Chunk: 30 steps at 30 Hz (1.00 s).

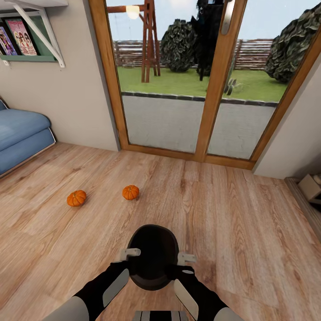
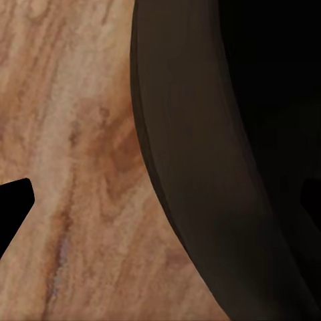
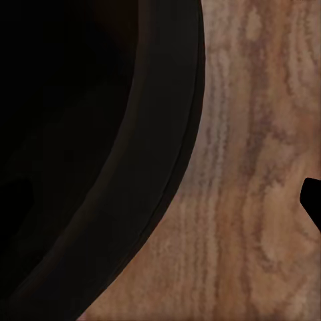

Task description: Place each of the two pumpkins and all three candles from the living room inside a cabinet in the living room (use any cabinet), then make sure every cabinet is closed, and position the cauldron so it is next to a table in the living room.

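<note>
The black cauldron (image 1: 152,256) sits directly in front of me, low in the head view, over the wood floor; I cannot tell whether it rests on the floor or hangs above it. My left gripper (image 1: 129,255) and right gripper (image 1: 185,258) flank its two sides. In the left wrist view the cauldron's thick rim (image 2: 200,167) runs between widely spread fingers, with one fingertip (image 2: 15,210) outside the wall. The right wrist view shows the same, with a fingertip (image 3: 313,204) outside the cauldron wall (image 3: 154,154). Two orange pumpkins (image 1: 76,198) (image 1: 130,192) lie on the floor ahead to the left.
A wood-framed glass door (image 1: 178,80) to the garden fills the far wall. A blue sofa (image 1: 20,133) stands at the left, with a wall shelf of magazines (image 1: 20,38) above it. A pale object (image 1: 312,187) lies by the right wall.
</note>
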Motion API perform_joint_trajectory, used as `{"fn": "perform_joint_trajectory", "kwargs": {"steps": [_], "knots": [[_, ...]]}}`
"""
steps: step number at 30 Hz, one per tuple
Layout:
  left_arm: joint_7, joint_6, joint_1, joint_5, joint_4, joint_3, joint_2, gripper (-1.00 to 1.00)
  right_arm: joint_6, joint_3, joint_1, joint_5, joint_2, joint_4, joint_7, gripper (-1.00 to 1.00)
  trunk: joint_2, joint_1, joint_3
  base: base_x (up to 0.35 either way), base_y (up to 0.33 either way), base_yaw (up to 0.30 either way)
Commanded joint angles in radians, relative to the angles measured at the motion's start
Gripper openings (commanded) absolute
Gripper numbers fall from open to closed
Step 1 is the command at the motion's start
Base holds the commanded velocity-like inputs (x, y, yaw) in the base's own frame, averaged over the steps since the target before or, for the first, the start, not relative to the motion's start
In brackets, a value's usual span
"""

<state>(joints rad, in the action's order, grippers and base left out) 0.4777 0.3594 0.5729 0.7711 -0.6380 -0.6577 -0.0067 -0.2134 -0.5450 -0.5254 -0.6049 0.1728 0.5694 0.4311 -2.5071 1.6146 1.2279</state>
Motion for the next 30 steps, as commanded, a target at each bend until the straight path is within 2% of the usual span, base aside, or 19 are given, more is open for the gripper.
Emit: {"fn": "perform_joint_trajectory", "kwargs": {"steps": [1,4,5,27,28,30], "knots": [[0.009,0.001,0.001,0.008,-0.002,-0.005,0.001,1.0,-0.004,-0.006,-0.001,-0.007,-0.001,0.001,0.009,1.0,0.0,0.0,0.001,0.0,0.0,0.0],[0.009,0.001,0.001,0.008,-0.002,-0.005,0.001,1.0,-0.004,-0.006,-0.001,-0.007,-0.001,0.001,0.009,1.0,0.0,0.0,0.001,0.0,0.0,0.0],[0.009,0.001,0.001,0.008,-0.002,-0.005,0.001,1.0,-0.004,-0.006,-0.001,-0.008,-0.001,0.001,0.009,-1.0,0.0,0.0,0.001,0.0,0.0,0.0],[0.009,-0.012,0.001,0.01,-0.002,-0.006,0.001,1.0,-0.006,-0.006,-0.001,-0.009,-0.001,0.0,0.009,-1.0,0.0,0.0,0.001,0.0,0.0,0.0],[0.009,-0.015,0.001,0.01,-0.002,-0.006,0.001,-1.0,-0.006,-0.006,0.0,-0.009,-0.001,0.0,0.009,-1.0,0.0,0.0,0.001,0.0,0.0,0.0],[0.009,-0.019,0.001,0.01,-0.002,-0.005,0.001,-1.0,-0.006,-0.006,-0.001,-0.009,-0.001,0.001,0.009,-1.0,0.0,0.0,0.001,0.0,0.0,0.0]]}}
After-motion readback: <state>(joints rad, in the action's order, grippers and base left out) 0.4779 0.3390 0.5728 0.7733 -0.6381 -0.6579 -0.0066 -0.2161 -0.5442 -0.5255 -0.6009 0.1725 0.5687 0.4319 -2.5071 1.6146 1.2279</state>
